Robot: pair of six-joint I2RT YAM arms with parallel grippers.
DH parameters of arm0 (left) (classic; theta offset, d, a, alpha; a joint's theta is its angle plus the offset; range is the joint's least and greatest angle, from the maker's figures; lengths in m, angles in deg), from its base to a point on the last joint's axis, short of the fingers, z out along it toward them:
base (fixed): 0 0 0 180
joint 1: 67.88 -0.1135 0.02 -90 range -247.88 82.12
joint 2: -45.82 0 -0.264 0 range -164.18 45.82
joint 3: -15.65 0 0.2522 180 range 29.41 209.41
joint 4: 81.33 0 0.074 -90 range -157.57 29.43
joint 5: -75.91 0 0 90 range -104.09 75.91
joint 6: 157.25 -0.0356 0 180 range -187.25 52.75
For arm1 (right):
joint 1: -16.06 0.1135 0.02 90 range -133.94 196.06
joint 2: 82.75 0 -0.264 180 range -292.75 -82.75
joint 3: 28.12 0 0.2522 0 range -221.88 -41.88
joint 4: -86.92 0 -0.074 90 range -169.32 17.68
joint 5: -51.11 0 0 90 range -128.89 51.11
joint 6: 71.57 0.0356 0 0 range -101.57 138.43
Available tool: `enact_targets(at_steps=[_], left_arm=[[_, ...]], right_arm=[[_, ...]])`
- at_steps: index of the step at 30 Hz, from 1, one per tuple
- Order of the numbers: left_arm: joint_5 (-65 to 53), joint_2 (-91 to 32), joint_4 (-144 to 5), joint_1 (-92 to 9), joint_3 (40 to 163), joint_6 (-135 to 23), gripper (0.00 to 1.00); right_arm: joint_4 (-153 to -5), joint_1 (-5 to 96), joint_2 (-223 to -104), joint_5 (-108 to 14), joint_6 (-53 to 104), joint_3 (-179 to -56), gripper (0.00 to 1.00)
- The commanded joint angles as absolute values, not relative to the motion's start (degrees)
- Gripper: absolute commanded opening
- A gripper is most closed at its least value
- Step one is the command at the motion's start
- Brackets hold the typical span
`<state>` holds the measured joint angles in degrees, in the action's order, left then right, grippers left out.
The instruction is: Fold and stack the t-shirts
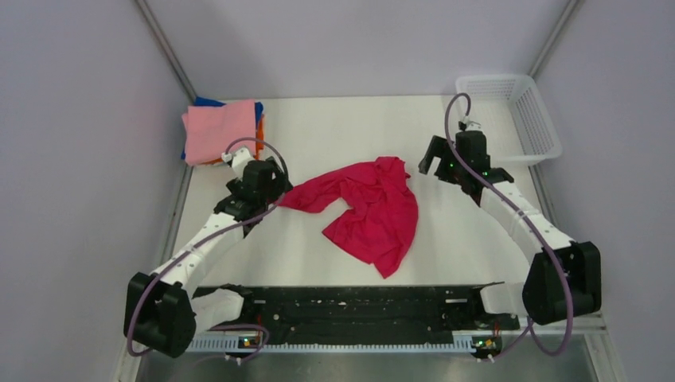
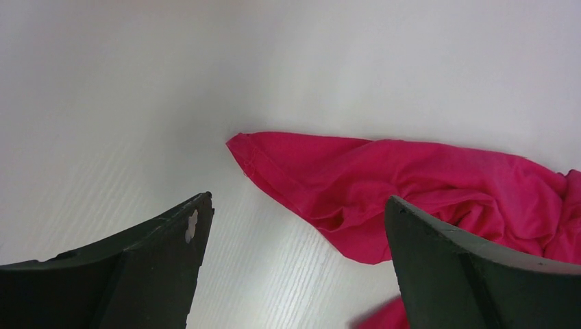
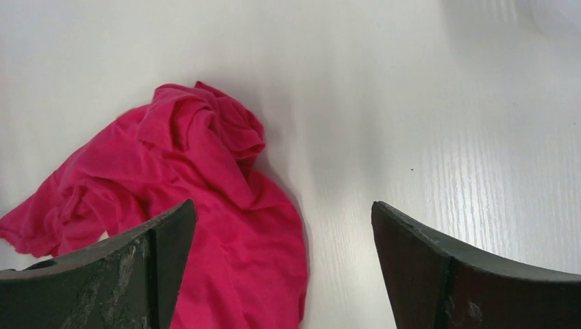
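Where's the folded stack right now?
Top external view: the folded stack, pink on top, sits in the table's far-left corner by the left wall, beyond and left of the crumpled red shirt.

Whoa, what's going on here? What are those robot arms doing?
Two robot arms are folding t-shirts. A crumpled red t-shirt lies in the middle of the table, not folded yet. The left hand is open at the shirt's left tip, and the right hand is open near its far right corner. Neither holds anything. A pile of folded shirts, pink on top, sits at the far left, and a white basket at the far right.
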<state>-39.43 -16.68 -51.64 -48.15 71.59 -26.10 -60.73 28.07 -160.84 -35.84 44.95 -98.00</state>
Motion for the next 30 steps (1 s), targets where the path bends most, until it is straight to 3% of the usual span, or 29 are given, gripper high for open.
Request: enact_targets(at_steps=[1, 9, 20, 27, 28, 30], left_arm=[[-35.1, -22.5, -51.3, -50.1, 75.8, -25.1, 0.99], [-26.5, -33.4, -53.3, -55.0, 76.6, -23.7, 0.94], [-24.0, -47.3, -50.2, -55.9, 84.1, -23.0, 0.81], [-19.7, -53.8, -51.3, -56.3, 87.8, -24.0, 0.50], [-19.4, -54.3, -51.5, -56.3, 88.1, -24.3, 0.42], [-19.3, -55.0, -51.5, -56.3, 88.7, -24.5, 0.06]], right_arm=[[-67.0, 32.6, -155.1, -35.6, 44.2, -93.3, 0.96], [-66.5, 35.5, -151.5, -35.3, 45.4, -87.6, 0.96], [-69.2, 35.8, -153.0, -37.0, 44.7, -86.4, 0.96], [-73.3, 35.9, -159.0, -38.5, 42.7, -90.5, 0.96], [-73.8, 35.9, -160.5, -39.3, 42.3, -91.5, 0.95], [-74.1, 35.9, -163.8, -40.4, 41.5, -94.0, 0.93]])
